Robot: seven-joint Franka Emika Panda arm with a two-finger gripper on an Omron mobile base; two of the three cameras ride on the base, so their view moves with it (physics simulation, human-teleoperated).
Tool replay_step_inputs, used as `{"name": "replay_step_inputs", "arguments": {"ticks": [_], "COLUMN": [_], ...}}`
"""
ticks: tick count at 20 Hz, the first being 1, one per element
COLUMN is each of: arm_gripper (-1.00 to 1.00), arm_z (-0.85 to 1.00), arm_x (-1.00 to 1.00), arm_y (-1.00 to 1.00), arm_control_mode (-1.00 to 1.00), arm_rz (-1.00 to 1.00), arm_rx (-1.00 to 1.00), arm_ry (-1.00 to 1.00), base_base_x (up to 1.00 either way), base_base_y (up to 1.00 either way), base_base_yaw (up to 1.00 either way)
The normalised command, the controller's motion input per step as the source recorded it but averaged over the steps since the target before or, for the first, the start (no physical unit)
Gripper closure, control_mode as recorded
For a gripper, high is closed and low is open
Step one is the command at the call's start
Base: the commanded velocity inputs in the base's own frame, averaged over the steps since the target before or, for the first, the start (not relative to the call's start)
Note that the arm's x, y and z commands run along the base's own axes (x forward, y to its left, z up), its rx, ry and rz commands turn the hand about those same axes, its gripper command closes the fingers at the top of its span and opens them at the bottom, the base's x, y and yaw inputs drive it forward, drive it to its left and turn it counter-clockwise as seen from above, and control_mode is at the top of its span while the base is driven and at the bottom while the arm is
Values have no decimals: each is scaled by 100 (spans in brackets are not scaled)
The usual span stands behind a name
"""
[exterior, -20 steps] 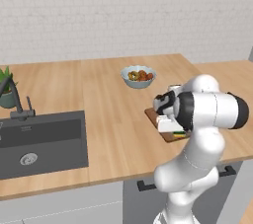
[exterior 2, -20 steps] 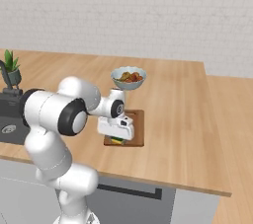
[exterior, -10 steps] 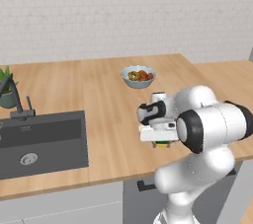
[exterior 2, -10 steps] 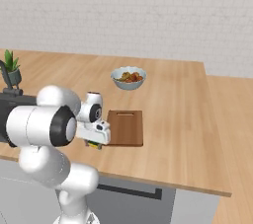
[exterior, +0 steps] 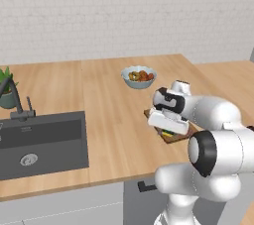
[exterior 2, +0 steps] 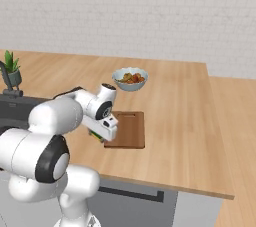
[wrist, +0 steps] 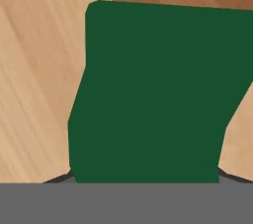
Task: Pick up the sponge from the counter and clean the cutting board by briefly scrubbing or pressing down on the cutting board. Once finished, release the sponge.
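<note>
Resting on the counter (exterior 2: 180, 101): one pale bowl (exterior 2: 130, 79), upright, holding mixed red, orange and green pieces too small to tell apart; it stands just beyond the far end of the cutting board (exterior 2: 129, 129), apart from it. One dark inset sink (exterior: 42, 141), basin bare but for a round drain; a dark tap stands at its far rim. One small pot with a green plant (exterior 2: 12, 70), at the far corner beside the sink.

Cutting board: dark reddish-brown, lying flat near the counter's front edge, slot handle toward the bowl.

Sponge (wrist: 158, 90): green face toward the hand camera, yellow edge visible beneath the hand in the left base view, at the board's near left corner, partly over the counter.

Gripper (exterior: 167, 129): low over the sponge, jaws set narrowly about it; whether they grip it cannot be told.
</note>
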Motion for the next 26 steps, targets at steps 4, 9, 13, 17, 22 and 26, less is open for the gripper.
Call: {"name": "replay_step_inputs", "arguments": {"ticks": [4, 9, 13, 17, 22, 26], "arm_gripper": [100, 100, 100, -100, -100, -100], "arm_z": [-3, -5, -5, -3, 0, 11], "arm_x": [3, 31, 49, 14, 0, -8], "arm_y": [98, 63, 0, 0, -38, -82], "arm_control_mode": [-100, -100, -100, -100, -100, -100], "arm_rz": [0, 0, -1, 0, 0, 0], "arm_rx": [9, -5, -5, -3, 0, 3], "arm_ry": [0, 0, -4, 1, -2, -9], "base_base_x": [0, 0, 0, 0, 0, 0], "base_base_y": [0, 0, 0, 0, 0, 0], "base_base_yaw": [0, 0, 0, 0, 0, 0]}}
